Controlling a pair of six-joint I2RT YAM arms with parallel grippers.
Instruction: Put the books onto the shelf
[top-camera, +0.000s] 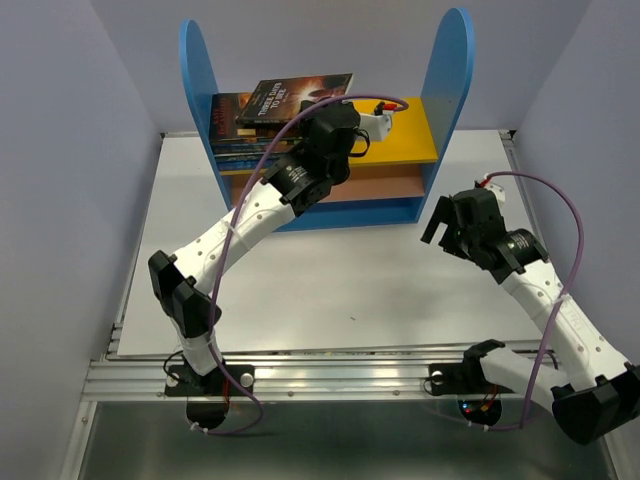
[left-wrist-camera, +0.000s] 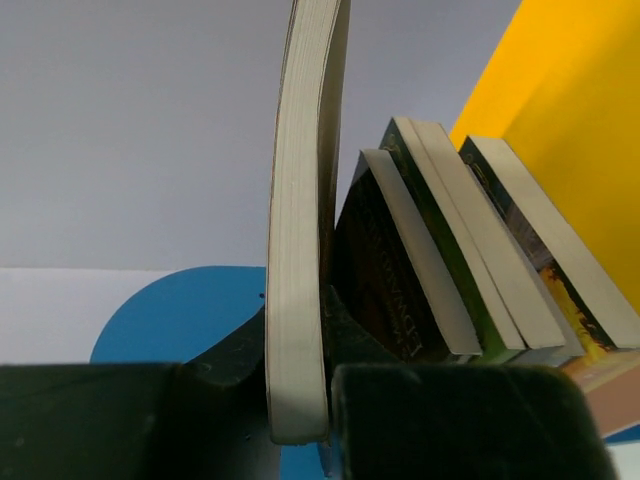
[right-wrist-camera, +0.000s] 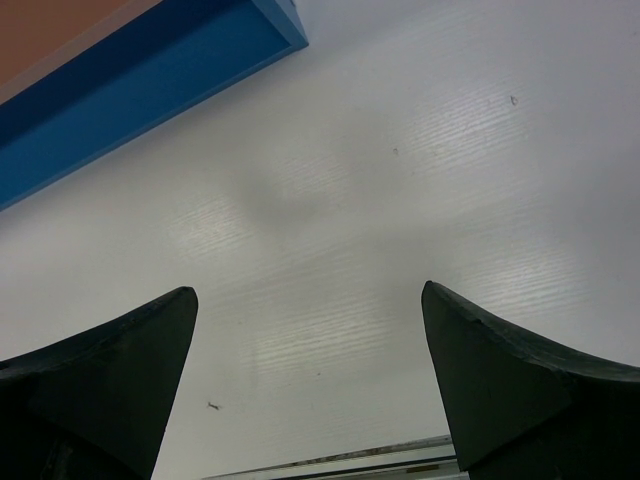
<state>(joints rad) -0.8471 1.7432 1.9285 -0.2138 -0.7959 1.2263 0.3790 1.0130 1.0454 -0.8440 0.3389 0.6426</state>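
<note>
The top camera looks down from above and behind the arm bases over the whole bench (top-camera: 330, 290) and shelf (top-camera: 447, 90). The left wrist camera sits hard against the books (left-wrist-camera: 420, 260) on that shelf; the right faces the bench up close (shelf base in its corner).

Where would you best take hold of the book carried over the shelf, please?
Take the book by its edge, pinched across the thin page block, a finger on each cover, as the left hand does. Come from the shelf front, clear of the other books beside it.
</note>
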